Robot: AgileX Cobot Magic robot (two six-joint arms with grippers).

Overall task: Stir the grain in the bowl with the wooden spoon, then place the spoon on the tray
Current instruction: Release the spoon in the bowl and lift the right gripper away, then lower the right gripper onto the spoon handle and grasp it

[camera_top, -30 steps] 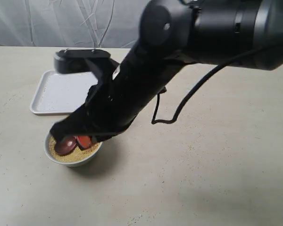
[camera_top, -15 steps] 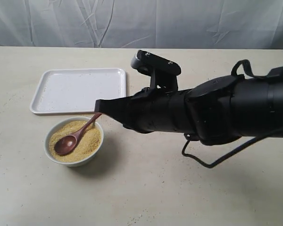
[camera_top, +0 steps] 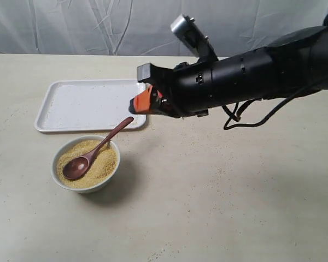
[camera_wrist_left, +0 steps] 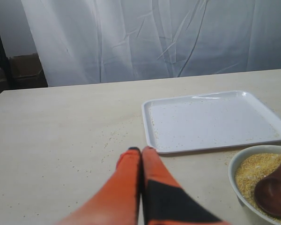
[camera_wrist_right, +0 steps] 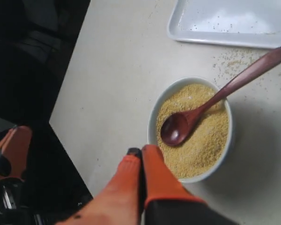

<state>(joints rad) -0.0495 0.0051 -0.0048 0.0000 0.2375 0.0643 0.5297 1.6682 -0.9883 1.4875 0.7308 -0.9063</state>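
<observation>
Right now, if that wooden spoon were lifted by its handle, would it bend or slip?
Probably stiff: the wooden spoon looks solid, its handle jutting unsupported past the bowl rim. Its polished sheen suggests a slippery grip. Lifting may drag some grain out.

Beige matte table point(camera_top: 235, 207), fine loose specks point(camera_top: 218, 173) scattered across the table, creased white curtain point(camera_top: 71, 27) hanging behind the table's far edge, brown cardboard box point(camera_wrist_left: 25, 68) beyond the table's far corner, black upright pole point(camera_wrist_left: 1, 51) beside the box, dark floor point(camera_wrist_right: 33, 56) below the table's edge.

Black cylindrical arm point(camera_top: 251, 73), orange-and-black end effector point(camera_top: 136, 105), looping black cable point(camera_top: 246, 125)
</observation>
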